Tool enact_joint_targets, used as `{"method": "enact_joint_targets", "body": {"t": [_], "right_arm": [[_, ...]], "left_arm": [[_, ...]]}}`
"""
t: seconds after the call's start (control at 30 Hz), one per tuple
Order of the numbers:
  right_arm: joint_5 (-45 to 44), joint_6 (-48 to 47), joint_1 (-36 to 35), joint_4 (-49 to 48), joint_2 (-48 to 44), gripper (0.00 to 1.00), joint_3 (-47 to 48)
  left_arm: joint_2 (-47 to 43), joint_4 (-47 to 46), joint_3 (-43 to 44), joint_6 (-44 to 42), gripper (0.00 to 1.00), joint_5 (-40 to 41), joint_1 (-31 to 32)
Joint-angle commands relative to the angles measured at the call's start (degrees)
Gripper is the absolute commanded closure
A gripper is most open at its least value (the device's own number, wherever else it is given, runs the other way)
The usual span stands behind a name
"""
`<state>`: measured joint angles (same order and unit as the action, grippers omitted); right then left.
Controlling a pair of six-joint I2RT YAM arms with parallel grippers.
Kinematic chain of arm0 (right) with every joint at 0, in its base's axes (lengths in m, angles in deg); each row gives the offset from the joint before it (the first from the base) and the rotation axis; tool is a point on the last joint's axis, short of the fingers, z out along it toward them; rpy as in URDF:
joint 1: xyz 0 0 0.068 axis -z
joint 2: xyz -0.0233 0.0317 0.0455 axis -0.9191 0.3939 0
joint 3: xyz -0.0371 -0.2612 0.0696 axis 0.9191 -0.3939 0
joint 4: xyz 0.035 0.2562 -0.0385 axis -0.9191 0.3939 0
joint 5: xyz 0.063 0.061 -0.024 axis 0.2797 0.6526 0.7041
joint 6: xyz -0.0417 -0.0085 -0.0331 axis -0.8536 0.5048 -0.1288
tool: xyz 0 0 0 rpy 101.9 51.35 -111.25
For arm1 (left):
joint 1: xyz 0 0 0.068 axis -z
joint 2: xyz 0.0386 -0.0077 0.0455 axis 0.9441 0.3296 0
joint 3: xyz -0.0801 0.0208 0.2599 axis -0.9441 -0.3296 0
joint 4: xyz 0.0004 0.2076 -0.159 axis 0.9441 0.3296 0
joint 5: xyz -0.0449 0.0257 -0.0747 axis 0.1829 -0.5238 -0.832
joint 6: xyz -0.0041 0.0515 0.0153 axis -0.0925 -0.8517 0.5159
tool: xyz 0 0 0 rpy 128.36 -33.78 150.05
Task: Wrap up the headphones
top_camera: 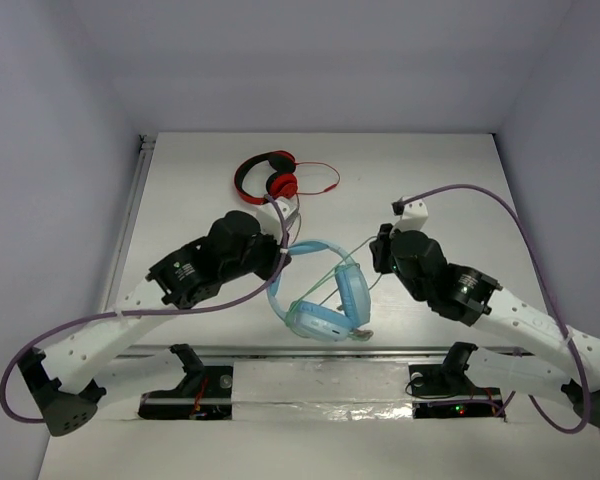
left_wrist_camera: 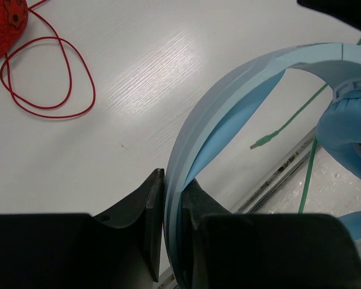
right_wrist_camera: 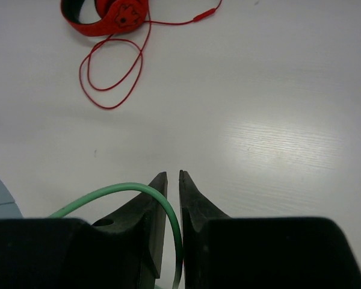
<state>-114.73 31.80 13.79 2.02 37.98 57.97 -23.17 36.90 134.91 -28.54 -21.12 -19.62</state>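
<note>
The light-blue headphones are held up near the table's front middle, cups low and to the right. My left gripper is shut on their wide band, which runs up between my fingers in the left wrist view. Their thin green cable runs from the cups toward my right gripper. The right gripper is slightly open around the green cable, which loops left out of the jaws. The cable's plug hangs free under the band.
Smaller red-and-black headphones with a looping red cable lie at the back middle; they also show in the right wrist view. A metal rail runs along the table's front edge.
</note>
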Motion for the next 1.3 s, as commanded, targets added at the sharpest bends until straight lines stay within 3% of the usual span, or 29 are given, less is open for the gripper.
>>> {"method": "enact_joint_targets", "body": {"t": [0.0, 0.23, 0.67, 1.27], "right_arm": [[4.0, 3.0, 1.2, -8.5, -2.4, 0.81, -2.4], [11.7, 5.8, 1.2, -17.9, -5.5, 0.8, -11.7], [15.4, 8.4, 1.2, -29.3, -10.0, 0.72, -23.4], [18.3, 7.5, 1.2, -37.8, -3.5, 0.67, -24.9]], "left_arm": [[-4.1, -4.2, 3.7, 0.7, 1.0, -8.6, -1.8], [-4.7, -7.8, 5.1, 3.3, 1.0, -9.6, -4.8], [-4.7, -14.4, 4.4, 10.2, 1.0, -10.0, -6.9], [-3.3, -14.3, 8.1, 12.2, 1.0, -10.9, -6.9]]}}
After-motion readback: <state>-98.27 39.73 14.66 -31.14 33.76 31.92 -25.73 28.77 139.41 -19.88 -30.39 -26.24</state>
